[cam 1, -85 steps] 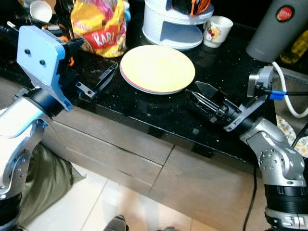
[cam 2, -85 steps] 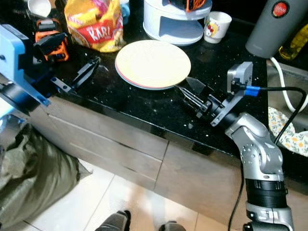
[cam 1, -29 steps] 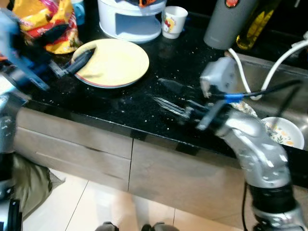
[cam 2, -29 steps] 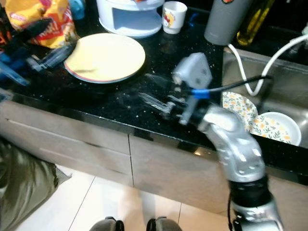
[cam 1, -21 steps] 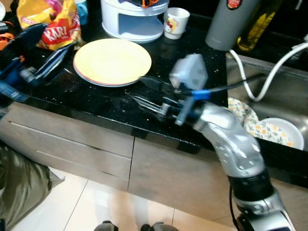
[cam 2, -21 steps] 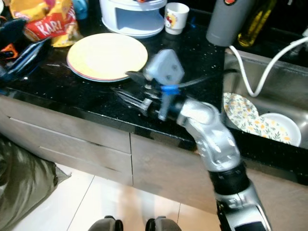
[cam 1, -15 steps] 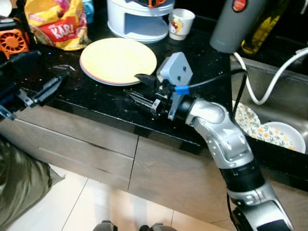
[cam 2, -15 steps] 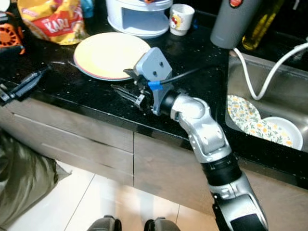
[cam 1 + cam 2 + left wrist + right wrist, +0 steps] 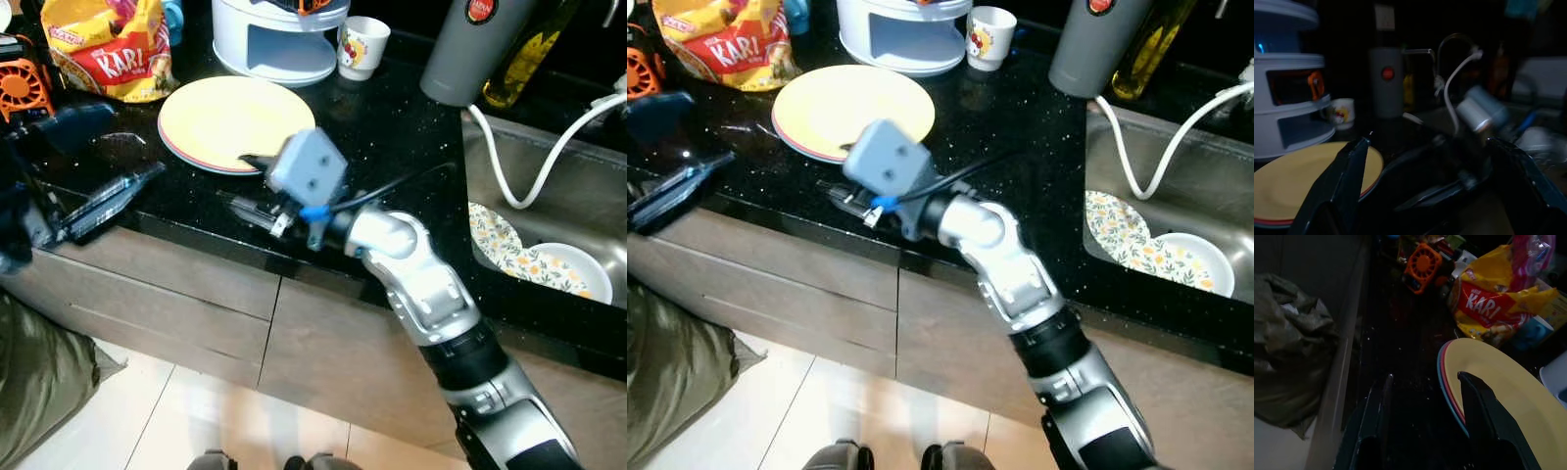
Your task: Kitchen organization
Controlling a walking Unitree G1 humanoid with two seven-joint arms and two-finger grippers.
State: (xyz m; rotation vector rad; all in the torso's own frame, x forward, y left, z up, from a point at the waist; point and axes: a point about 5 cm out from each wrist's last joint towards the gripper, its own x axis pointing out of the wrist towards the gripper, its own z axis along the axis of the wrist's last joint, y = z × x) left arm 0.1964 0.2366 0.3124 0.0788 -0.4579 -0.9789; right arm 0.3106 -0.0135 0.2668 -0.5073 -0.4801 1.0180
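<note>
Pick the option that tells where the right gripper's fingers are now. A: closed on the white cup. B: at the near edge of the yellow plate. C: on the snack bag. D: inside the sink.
B: the right gripper is open, one finger over the yellow plate rim.

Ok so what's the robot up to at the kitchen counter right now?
The robot stands at a black counter. Its right claw reaches across to the near edge of the stacked yellow plates, fingers open, one finger over the plate rim and the other beside it, nothing gripped yet. The left claw hovers open at the counter's front edge, holding nothing. A snack bag, a white tiered stand and a cup sit behind the plates.
</note>
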